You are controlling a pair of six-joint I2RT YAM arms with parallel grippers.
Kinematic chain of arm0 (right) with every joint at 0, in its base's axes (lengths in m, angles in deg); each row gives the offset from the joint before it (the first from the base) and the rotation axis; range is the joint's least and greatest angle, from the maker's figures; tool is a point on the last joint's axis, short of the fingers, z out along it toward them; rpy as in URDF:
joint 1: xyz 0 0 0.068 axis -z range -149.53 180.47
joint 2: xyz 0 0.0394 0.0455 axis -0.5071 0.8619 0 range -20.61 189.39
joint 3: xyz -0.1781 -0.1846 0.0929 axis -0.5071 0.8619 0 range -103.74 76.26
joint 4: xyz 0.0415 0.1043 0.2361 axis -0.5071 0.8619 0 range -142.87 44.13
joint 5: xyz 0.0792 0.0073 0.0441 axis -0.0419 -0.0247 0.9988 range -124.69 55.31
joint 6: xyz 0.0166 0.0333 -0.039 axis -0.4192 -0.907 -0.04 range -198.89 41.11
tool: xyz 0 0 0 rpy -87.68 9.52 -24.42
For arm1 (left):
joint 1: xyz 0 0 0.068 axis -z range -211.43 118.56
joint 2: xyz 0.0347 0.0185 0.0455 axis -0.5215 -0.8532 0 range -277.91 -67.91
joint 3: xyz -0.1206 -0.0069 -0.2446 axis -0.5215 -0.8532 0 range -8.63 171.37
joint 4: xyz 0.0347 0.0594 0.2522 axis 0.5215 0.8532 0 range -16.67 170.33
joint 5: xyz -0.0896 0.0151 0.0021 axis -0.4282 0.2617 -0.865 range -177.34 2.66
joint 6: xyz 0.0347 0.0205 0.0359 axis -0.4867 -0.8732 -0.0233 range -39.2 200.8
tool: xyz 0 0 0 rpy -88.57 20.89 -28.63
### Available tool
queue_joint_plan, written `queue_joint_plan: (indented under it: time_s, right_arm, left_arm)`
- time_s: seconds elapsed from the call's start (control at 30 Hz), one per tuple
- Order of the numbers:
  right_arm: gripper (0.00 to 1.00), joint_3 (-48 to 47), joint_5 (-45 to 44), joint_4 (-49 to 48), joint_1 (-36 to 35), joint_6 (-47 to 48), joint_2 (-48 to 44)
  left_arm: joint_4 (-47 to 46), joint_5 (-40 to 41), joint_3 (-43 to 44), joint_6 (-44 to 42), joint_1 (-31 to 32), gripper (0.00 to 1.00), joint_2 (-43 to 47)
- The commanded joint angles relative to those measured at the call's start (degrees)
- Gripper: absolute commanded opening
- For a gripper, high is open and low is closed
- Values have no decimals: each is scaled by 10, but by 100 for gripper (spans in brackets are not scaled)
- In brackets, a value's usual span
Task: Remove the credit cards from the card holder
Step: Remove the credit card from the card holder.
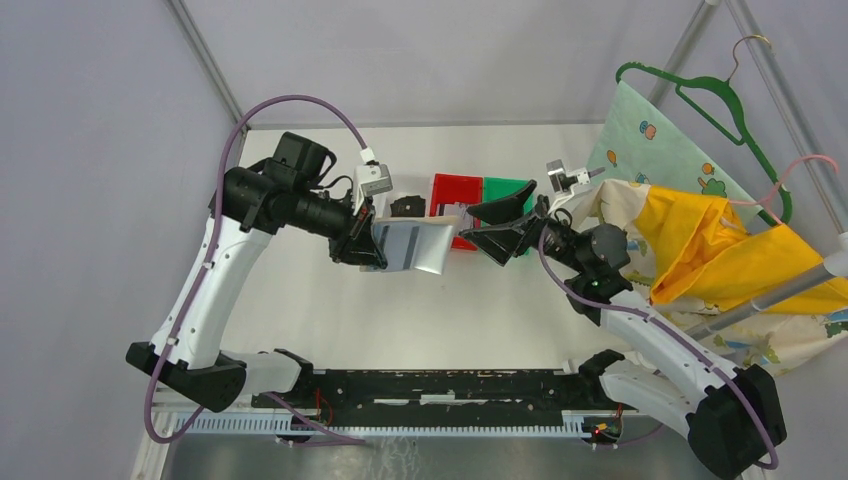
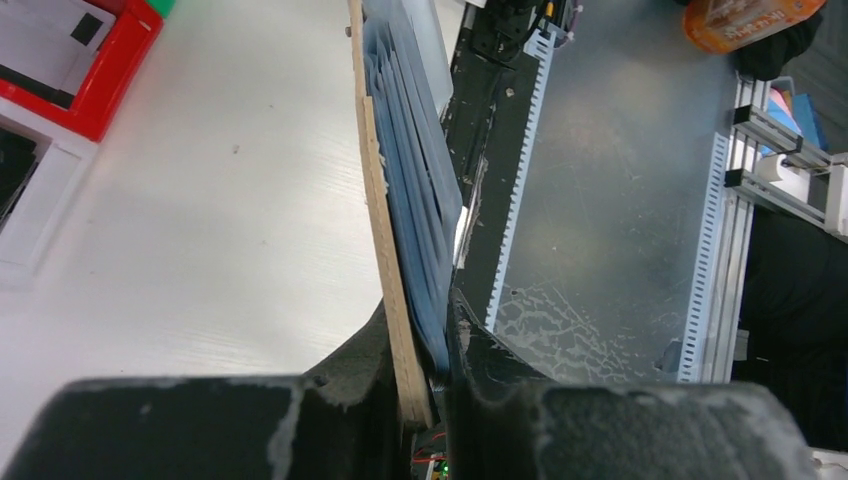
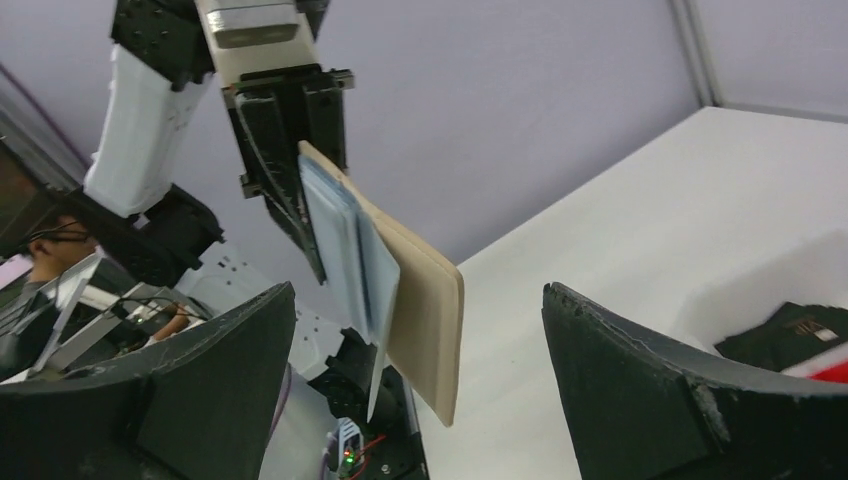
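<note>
My left gripper (image 1: 362, 245) is shut on one end of the tan card holder (image 1: 400, 245), holding it edge-up above the table. In the left wrist view its jaws (image 2: 430, 350) pinch the tan cover (image 2: 385, 240) and the blue-grey inner layers (image 2: 415, 170). Pale credit cards (image 3: 345, 250) lie against the holder's inner face (image 3: 425, 300), and one thin card (image 3: 378, 370) sticks out below it. My right gripper (image 1: 470, 222) stands wide open just off the holder's free end. In the right wrist view the holder hangs between the right gripper's (image 3: 418, 290) spread fingers, touching neither.
A red bin (image 1: 455, 195), a green bin (image 1: 510, 190) and a white bin (image 1: 408, 205) with a black item stand behind the holder. Patterned and yellow cloth (image 1: 700, 240) on hangers crowds the right side. A black rail (image 1: 440, 385) runs along the near edge.
</note>
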Motion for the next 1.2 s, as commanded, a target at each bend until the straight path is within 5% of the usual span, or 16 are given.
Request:
queue_joint_plan:
  time_s: [0.0,0.4,0.47,0.7,1.0,1.17]
  right_arm:
    - [98,-24,17,-59,-40,-8,8]
    - [94,-28,-32,-65,-137,28,51]
    - [86,-25,-37,-98,-154,7,69]
    - [34,-28,-56,-139,-181,-33,119]
    - [1,-4,-108,-93,-185,-2,87]
    - [0,8,-103,-106,-184,-11,89]
  left_arm:
    - [19,-64,34,-34,-1,2,3]
    - [29,-91,46,-28,-2,2,0]
    - [29,-97,38,-24,-1,2,-3]
    - [29,-86,20,-11,-1,2,-16]
    - [29,-63,26,-21,-1,19,-11]
    - [29,-76,27,-28,-2,19,1]
